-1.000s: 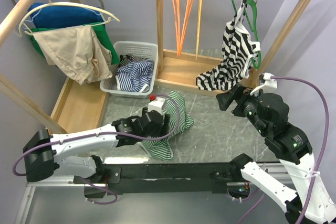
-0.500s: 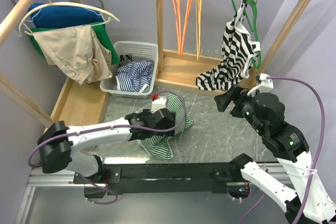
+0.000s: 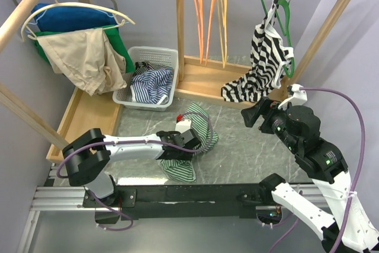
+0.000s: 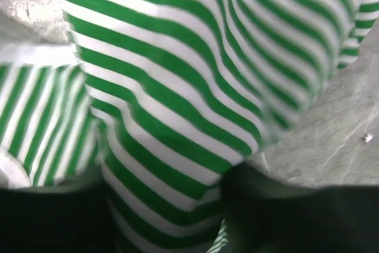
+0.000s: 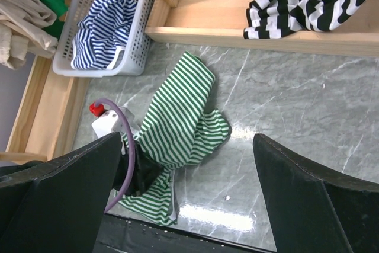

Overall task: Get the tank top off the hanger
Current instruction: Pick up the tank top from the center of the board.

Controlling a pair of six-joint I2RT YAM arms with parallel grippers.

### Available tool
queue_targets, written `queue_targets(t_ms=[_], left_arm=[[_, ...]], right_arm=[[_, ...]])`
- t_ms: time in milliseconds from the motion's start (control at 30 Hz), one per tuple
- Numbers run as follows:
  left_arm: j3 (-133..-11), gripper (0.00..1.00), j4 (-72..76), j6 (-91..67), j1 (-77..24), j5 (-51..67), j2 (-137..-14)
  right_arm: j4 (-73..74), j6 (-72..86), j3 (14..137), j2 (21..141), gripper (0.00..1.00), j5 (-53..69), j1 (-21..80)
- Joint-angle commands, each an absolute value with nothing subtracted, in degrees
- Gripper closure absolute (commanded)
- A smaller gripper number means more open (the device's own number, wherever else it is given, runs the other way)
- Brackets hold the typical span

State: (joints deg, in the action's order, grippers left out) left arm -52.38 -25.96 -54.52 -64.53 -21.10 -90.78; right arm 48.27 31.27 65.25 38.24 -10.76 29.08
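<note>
Garment: green-and-white striped fabric top (image 3: 198, 124) crumpled on grey marble worktop (image 3: 249, 152)
Left gripper (image 3: 188, 140): jaws among its folds; cannot tell whether clamped
Right gripper (image 3: 253, 114): jaws wide apart, empty

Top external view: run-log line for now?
left gripper: on green-and-white striped garment, grip unclear | right gripper: open, empty | black-and-white striped tank top: on green hanger

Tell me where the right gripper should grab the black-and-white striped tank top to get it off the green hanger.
Probably the strap looped over the green hanger. The tank top dangles from there with its hem bunched on the rack's base, so bring the open right gripper up from the near side and lift the strap off.
</note>
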Motion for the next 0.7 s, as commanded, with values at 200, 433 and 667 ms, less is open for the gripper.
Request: queue_targets(t_ms=[200,433,667], left_arm=[[-60.4,0.99,-31.5,-49.0,-64.3,-25.3,-82.0],[-70.7,0.99,-38.8,-41.1,-56.7,-30.2,-70.4],[-79.9,0.99,-39.6,-30.8,-42.7,-28.3,-68.1]], right_arm=[[45.7,31.5,63.8,37.4,0.00,-9.8,28.8],[46.0,31.6,63.5,36.6,0.00,-9.9,28.9],[45.0,32.1,62.8,36.9,0.00,-9.0,28.8]])
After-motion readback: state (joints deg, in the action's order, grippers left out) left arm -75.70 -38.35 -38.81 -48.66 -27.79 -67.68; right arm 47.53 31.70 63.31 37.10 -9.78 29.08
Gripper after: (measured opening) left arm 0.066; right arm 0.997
